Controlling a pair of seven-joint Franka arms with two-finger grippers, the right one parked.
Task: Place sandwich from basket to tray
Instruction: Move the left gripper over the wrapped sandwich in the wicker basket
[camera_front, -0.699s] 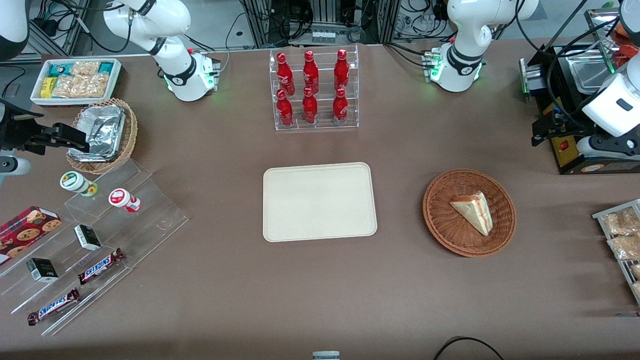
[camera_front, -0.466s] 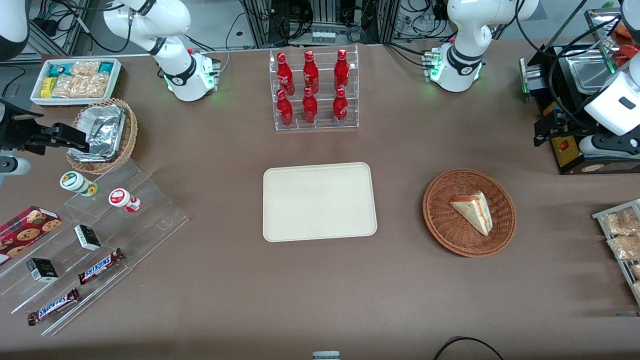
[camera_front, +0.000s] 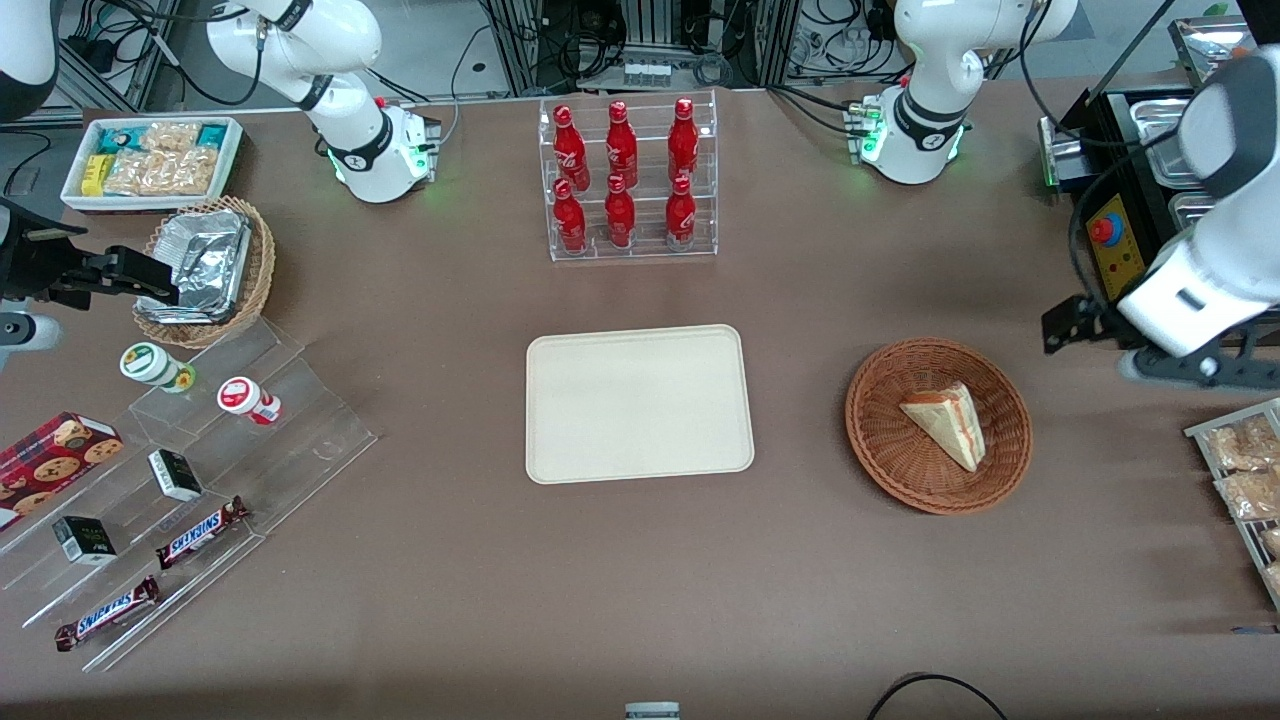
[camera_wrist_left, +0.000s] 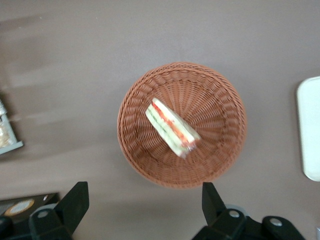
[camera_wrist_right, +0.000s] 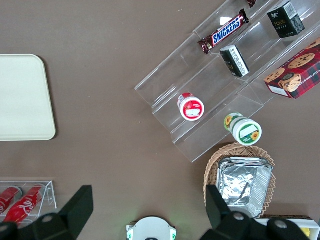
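Here, front view: sandwich (camera_front: 947, 422) lying in the reddish wicker basket (camera_front: 880, 440), wedge tip toward the front edge of the bench (camera_front: 450, 600). Basket standing beside the cream tray (camera_front: 638, 403), apart from it, toward the working arm's end; tray bare, at mid-bench. Rack of red bottles (camera_front: 625, 180) farther from the camera than the tray. Gripper (camera_front: 1070, 325) raised near the working arm's end of the bench, just beside the basket and slightly farther from the camera; not over the sandwich. Compared with half a second ago: arm swung down and inward, gripper nearer to the basket; red button on the box (camera_front: 1120, 240) now uncovered. Sandwich, basket and tray unmoved.

Left wrist view: basket (camera_wrist_left: 145, 150) seen from above with the sandwich (camera_wrist_left: 172, 127) near its middle, red and green filling edge showing. Two dark fingers (camera_wrist_left: 75, 202) spread wide apart, holding nothing, short of the basket rim. Rounded tray corner (camera_wrist_left: 310, 130) at the picture's border.

Right wrist view: tray corner (camera_wrist_right: 25, 100), clear stepped stand (camera_wrist_right: 210, 85) with snack bars and small jars, tan basket with foil (camera_wrist_right: 240, 180).
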